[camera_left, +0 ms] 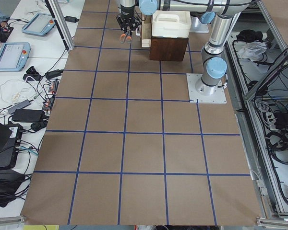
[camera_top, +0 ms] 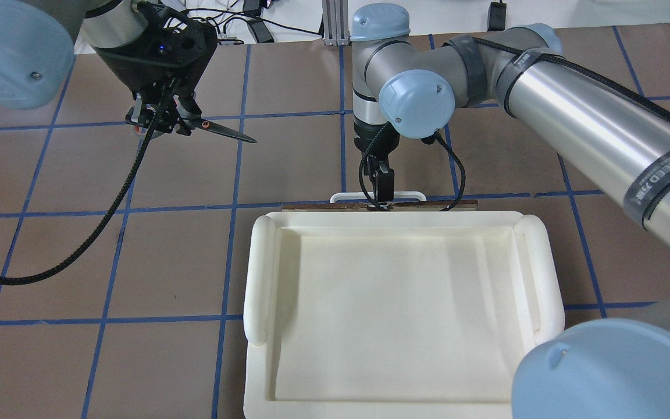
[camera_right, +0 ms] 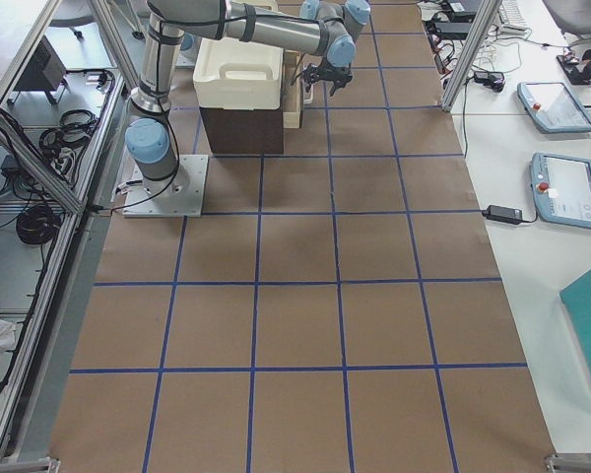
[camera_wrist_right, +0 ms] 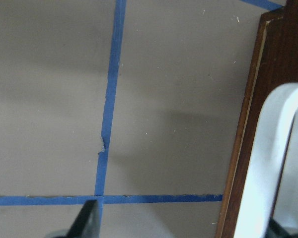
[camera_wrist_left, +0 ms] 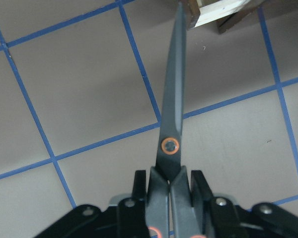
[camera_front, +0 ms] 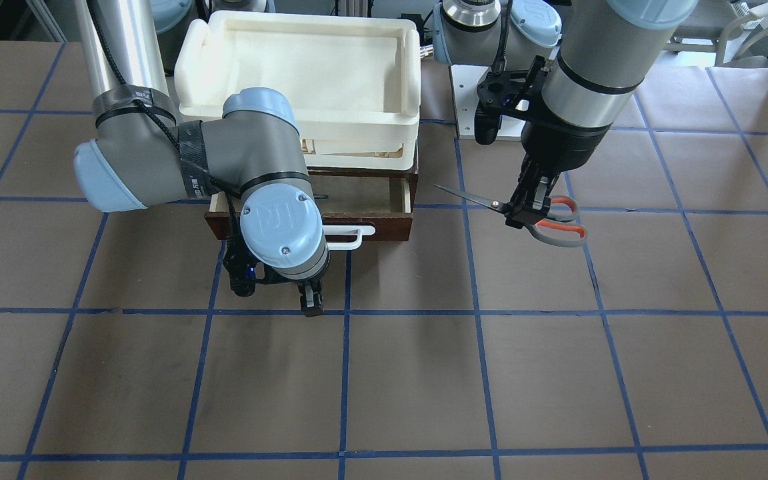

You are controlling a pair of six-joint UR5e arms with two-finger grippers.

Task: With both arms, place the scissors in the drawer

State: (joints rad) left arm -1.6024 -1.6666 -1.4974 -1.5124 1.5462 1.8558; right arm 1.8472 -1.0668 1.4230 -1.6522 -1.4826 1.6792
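My left gripper (camera_front: 529, 212) is shut on the scissors (camera_front: 561, 227), near the pivot, and holds them above the table. The dark blades point toward the drawer (camera_front: 364, 195). The left wrist view shows the blades (camera_wrist_left: 171, 114) closed between the pads. The drawer is pulled open under the foam tray, showing its pale inside. Its brown front (camera_front: 391, 227) carries the white loop handle (camera_front: 351, 237). My right gripper (camera_top: 382, 187) is open at the handle (camera_top: 405, 195). In the right wrist view the handle (camera_wrist_right: 273, 163) lies between the spread fingers.
The cream-white foam tray (camera_top: 259, 279) sits on top of the drawer cabinet. Brown table paper with a blue tape grid (camera_front: 477, 313) lies all around. The left arm's white base plate (camera_front: 464, 113) stands behind the scissors.
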